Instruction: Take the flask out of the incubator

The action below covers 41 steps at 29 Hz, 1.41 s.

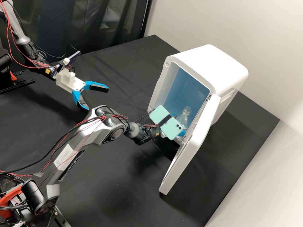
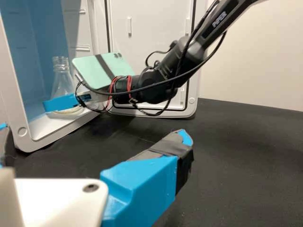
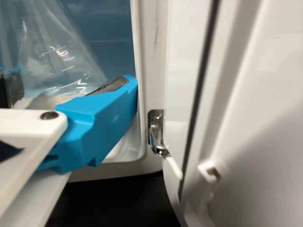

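— Where was the flask (image 1: 185, 115) when you looked?

— Inside the incubator (image 1: 214, 69), the white cabinet that sat at about three o'clock on the black bench (image 1: 126, 183). It was a clear conical one, and it stood upright on the floor of the blue chamber, close to the opening.

— And the door (image 1: 189, 151)?

— It stood wide open, hanging off the cabinet toward five o'clock.

— What about the arms?

— The right arm (image 1: 101, 129) stretched in from eight o'clock. Its wrist was at the mouth of the chamber, with a mint-green phone (image 1: 165, 122) strapped on top. The right gripper (image 2: 61, 102) was down at the base of the flask, right against the glass. Whether it was clenched on it or loose, I could not tell from where I stood.

— And the other one?

— The left gripper (image 1: 97, 98) hung above the bench at ten o'clock, well apart from the incubator. It was released, with its two blue fingers (image 1: 98, 86) spread wide and pointing toward the cabinet.
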Motion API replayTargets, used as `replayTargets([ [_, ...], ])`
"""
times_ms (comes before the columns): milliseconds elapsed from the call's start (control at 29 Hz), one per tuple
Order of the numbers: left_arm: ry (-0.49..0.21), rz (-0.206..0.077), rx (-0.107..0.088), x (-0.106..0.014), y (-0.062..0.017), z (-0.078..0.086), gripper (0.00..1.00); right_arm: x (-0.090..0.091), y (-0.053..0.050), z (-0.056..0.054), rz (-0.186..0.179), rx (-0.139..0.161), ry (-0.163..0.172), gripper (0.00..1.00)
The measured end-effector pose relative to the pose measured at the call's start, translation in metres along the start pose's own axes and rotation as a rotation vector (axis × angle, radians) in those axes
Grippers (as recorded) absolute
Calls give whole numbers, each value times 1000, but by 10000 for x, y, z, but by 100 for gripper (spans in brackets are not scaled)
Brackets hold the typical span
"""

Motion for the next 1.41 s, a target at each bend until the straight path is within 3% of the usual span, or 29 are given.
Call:
replayTargets([
  [344,-3,10,1,-17,26,9,100,-268,121,-13,23,0,54,0],
  [723,-2,14,2,-40,31,6,100,-627,242,0,64,45,118,0],
  [861,2,13,1,-44,29,-5,100,-808,273,83,84,64,120,0],
  [930,2,13,1,-44,29,-5,100,-881,317,142,106,91,114,0],
  [1102,1,17,2,-48,39,-1,100,-1036,298,186,119,93,117,0],
  [1274,-2,26,3,-55,57,5,100,-1110,235,206,126,99,94,0],
  [1308,-1,26,4,-55,59,0,100,-1122,203,201,119,101,91,0],
  [1412,2,27,5,-57,61,-10,100,-1171,50,133,72,68,104,0],
])
